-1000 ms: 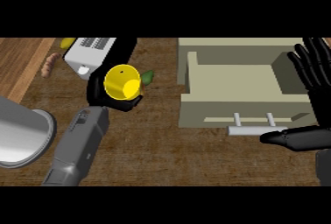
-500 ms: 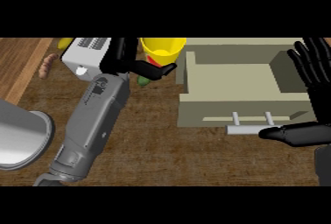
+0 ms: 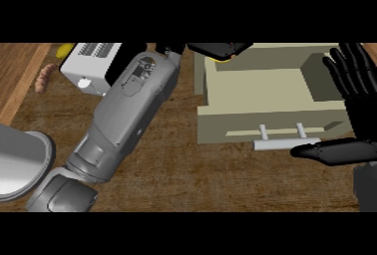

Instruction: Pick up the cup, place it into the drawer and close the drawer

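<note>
The left hand point(image 3: 219, 48) curls round the small yellow cup point(image 3: 219, 59) over the open beige drawer's point(image 3: 254, 127) back edge. Lowering and releasing it looks like the next move. The right hand point(image 3: 359, 104) rests open at the right edge.

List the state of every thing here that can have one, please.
drawer: open, pulled out.
cup: held, mostly hidden by fingers, at the drawer's far left corner, not yet set inside.
left hand: shut on the cup.
right hand: open, fingers up, resting at the drawer's right side.
</note>
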### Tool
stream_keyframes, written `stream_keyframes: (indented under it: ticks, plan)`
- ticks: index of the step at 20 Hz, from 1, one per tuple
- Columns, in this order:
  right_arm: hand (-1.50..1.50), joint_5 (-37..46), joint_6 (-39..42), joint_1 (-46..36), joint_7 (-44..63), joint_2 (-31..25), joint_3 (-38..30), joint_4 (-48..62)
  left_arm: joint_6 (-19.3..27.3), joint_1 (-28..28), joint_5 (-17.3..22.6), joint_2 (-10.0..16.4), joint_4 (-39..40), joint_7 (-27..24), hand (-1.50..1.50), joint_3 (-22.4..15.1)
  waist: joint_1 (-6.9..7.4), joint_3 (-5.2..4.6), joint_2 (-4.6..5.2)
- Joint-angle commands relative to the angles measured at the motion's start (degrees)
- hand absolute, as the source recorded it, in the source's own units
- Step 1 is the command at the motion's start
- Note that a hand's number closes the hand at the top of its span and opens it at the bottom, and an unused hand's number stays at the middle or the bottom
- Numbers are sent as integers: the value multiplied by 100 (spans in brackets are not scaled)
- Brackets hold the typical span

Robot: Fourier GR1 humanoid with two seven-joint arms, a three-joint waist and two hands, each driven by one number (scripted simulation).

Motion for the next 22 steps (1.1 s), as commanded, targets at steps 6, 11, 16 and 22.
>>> stream_keyframes:
  ticks: [6, 11, 16, 22]
  plan:
    - [-150, 92, -81, -217, -43, 210, 257, 19, 448, -936, 421, -4, 1588, 531, 150, -751, -358, 7, 114]
    - [-150, -15, 86, -295, -10, 191, 366, -17, -150, -597, 536, -4, 1899, 634, 150, -1390, -604, 9, 169]
    - [-150, -182, 165, -615, 25, 62, 213, 142, -132, -411, 695, -4, 1905, 641, 150, -1818, -844, 10, 217]
    - [-150, -446, 486, -760, 24, 264, 589, 259, -93, -154, 1318, -4, 1580, 203, -150, -1715, -947, 1, 271]
